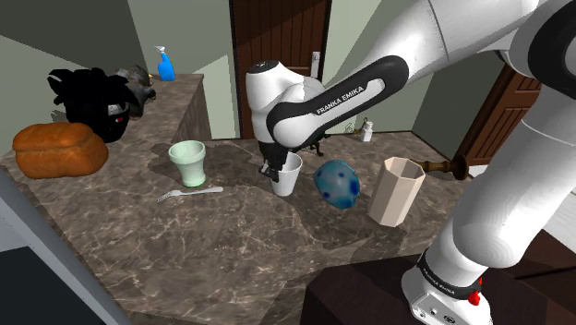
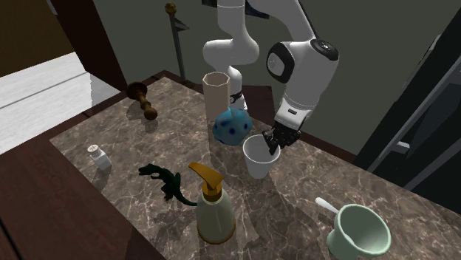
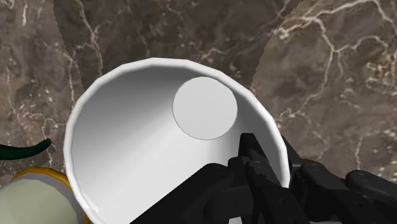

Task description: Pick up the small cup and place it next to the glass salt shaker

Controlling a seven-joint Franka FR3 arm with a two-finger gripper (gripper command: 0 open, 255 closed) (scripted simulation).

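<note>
The fingers (image 3: 253,159) have the small cup (image 3: 140,159) by its rim. One black finger sits inside the white wall and the other outside, closed to the thickness of that wall and no wider. I'd say a rim pinch was chosen because the cup's mouth looks too broad for the fingers to span, so gripping one wall from above is the simple way in.

The gripper (image 2: 275,140) comes down nearly upright on the side of the cup toward the arm. From the shoulder view the cup (image 1: 289,175) sits a little tilted under the hand, near the middle of the counter (image 1: 222,249). I can't make out whether its base is touching the marble or just off it.

A blue spotted egg (image 2: 231,125) sits just beside the cup, with a tall faceted beige cup (image 2: 217,92) beyond it.

The glass salt shaker (image 2: 98,156) stands well apart, toward the second exterior view's left. A green toy lizard (image 2: 166,179) and a soap dispenser (image 2: 212,207) are between it and the cup. A carry across would want height to get over those two, and the pinch on a single wall could let the cup swing on the way.
</note>
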